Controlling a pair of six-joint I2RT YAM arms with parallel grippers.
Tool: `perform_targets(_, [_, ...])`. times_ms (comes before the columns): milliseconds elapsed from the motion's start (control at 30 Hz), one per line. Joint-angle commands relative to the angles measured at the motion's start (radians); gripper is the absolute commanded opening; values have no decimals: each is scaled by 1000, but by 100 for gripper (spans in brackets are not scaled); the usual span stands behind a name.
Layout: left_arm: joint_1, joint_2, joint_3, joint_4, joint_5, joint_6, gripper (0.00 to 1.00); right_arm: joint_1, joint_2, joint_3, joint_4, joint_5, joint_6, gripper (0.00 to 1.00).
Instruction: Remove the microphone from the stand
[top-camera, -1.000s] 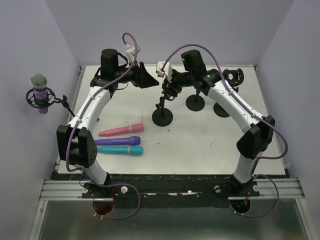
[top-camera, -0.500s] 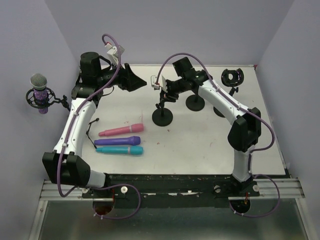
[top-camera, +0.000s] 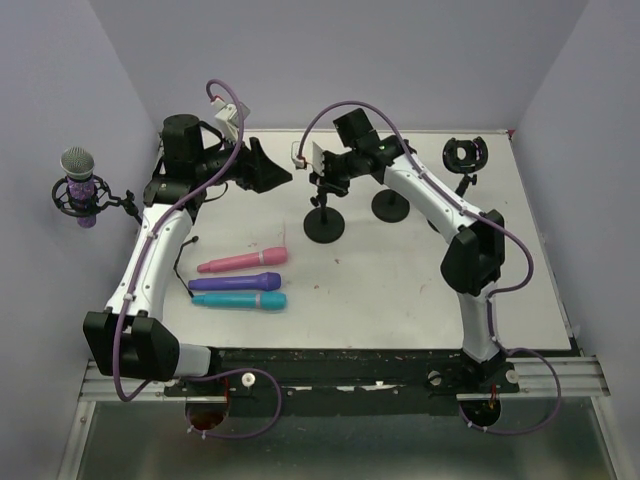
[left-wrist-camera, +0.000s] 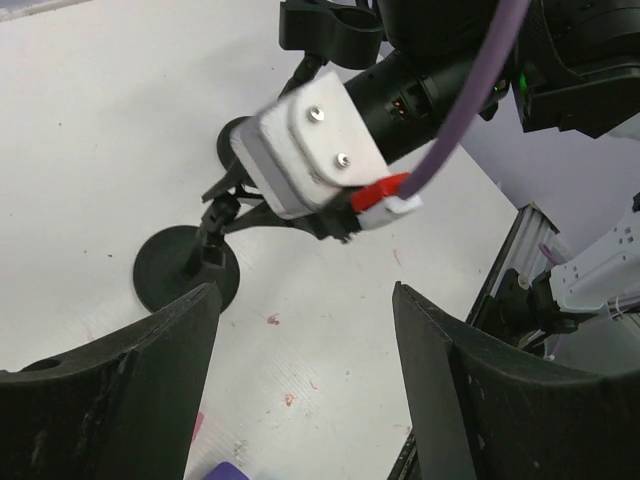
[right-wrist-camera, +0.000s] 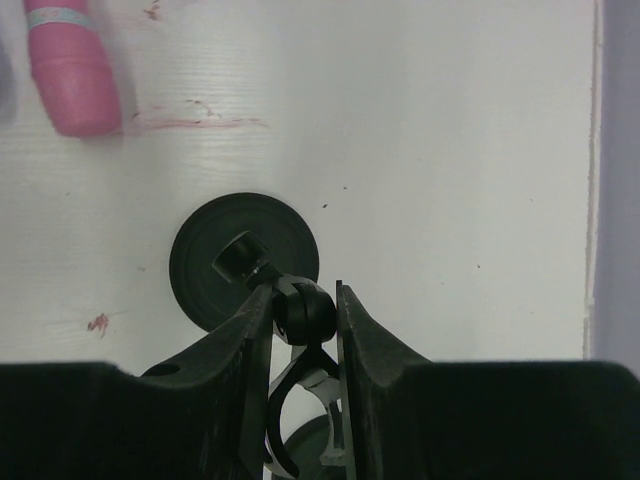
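We see our right gripper (right-wrist-camera: 303, 292) narrowed onto the top joint of the stand (right-wrist-camera: 200, 270) at 12 o'clock on the counter (top-camera: 400, 290). Our left gripper (left-wrist-camera: 300, 295) hangs wide. The microphone (top-camera: 80, 180) sits mounted at 9 o'clock, beyond the counter's edge.

You have no word, brand, number or sign to read in any view. The pink microphone (right-wrist-camera: 68, 75), lying near the black stand (right-wrist-camera: 243, 262), carries only a plain pale band without lettering. The white housing (left-wrist-camera: 310, 145) above that stand shows two screws and nothing written.
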Motion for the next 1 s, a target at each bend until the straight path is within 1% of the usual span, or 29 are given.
perform_targets(0, [0,-32,-7,-10,-19,13,77,-4,90,83,48,230,115,22])
perform_targets(133, [0,-28,-4,-12,-13,5,77,-6,98,90,83,296,159,22])
perform_targets(267, [0,-38,5,-27,-22,14,77,-9,109,91,83,336,176,22])
perform_targets(367, [-1,-70,30,-73,-69,65,77,-24,118,119,72,353,207,22])
perform_targets(533, [-1,-159,65,-174,-175,206,77,-52,141,186,39,388,228,23])
perform_targets(567, [-1,-182,62,-190,-198,232,77,-56,138,188,37,371,231,26])
perform_targets(633, [-3,-237,51,-213,-241,272,77,-58,121,186,37,336,245,37])
perform_targets(700, [-6,-300,54,-246,-293,387,77,-58,106,195,34,293,280,52])
perform_targets(733, [-7,-332,62,-268,-321,439,84,-58,95,198,35,276,297,60])
perform_targets(767, [-7,-359,68,-288,-353,499,98,-59,81,201,40,259,313,65])
perform_targets(867, [-4,-417,111,-337,-494,634,98,-58,31,185,71,223,331,77])
perform_targets(900, [0,-426,134,-349,-540,690,98,-58,14,177,89,212,334,79])
perform_targets(933, [7,-428,161,-356,-583,720,98,-58,-4,166,104,200,337,80])
perform_targets(967, [22,-432,187,-354,-639,746,98,-58,-18,160,121,192,346,84])
